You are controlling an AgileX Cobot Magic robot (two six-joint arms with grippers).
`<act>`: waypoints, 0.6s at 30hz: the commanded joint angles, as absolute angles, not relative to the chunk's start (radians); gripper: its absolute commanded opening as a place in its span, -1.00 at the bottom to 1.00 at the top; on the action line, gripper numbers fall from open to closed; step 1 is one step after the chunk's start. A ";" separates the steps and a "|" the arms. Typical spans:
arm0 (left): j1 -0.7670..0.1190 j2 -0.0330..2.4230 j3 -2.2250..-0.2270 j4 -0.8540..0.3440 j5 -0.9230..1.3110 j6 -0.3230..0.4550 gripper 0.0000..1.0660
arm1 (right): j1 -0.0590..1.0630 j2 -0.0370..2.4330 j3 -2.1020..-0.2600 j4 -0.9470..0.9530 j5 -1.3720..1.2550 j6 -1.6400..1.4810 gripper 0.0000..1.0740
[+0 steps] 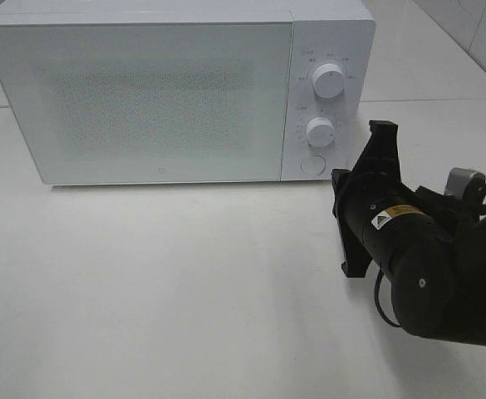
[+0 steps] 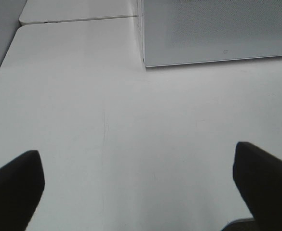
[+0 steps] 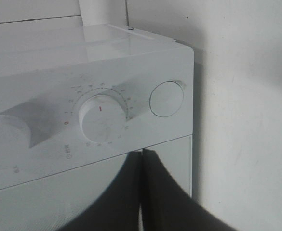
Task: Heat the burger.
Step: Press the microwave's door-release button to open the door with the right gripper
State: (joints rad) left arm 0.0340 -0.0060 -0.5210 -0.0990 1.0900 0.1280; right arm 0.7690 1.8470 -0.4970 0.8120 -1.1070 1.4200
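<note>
Right pincer (image 3: 141,161), tips together, masks part of microwave (image 3: 169,62); door (image 1: 143,91) frosted opaque.

A white microwave (image 1: 159,91) stood across the upper frame on the white table (image 1: 143,291), its door shut. Its right panel carried an upper knob (image 1: 329,81), a lower knob (image 1: 319,130) and a round button (image 1: 311,164). From the lower right, the black right claw (image 1: 382,130) pointed up near that panel.
</note>
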 commanded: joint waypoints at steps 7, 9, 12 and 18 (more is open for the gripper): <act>0.034 -0.010 -0.519 -0.100 1.075 0.127 0.87 | 0.756 1.932 -0.592 0.787 -1.051 1.403 -1.00; 0.034 -0.010 -0.519 -0.100 1.075 0.127 0.87 | 0.754 1.957 -0.617 0.786 -1.041 1.399 -1.00; 0.034 -0.010 -0.519 -0.100 1.075 0.127 0.87 | 0.730 1.979 -0.643 0.745 -1.001 1.398 -1.00; 0.034 -0.010 -0.519 -0.100 1.075 0.127 0.87 | 0.684 1.992 -0.690 0.742 -0.970 1.335 -1.00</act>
State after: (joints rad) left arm 0.0340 -0.0060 -0.5210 -0.0990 1.0900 0.1280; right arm 0.6880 1.9910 -0.6810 0.7570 -0.9780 1.3640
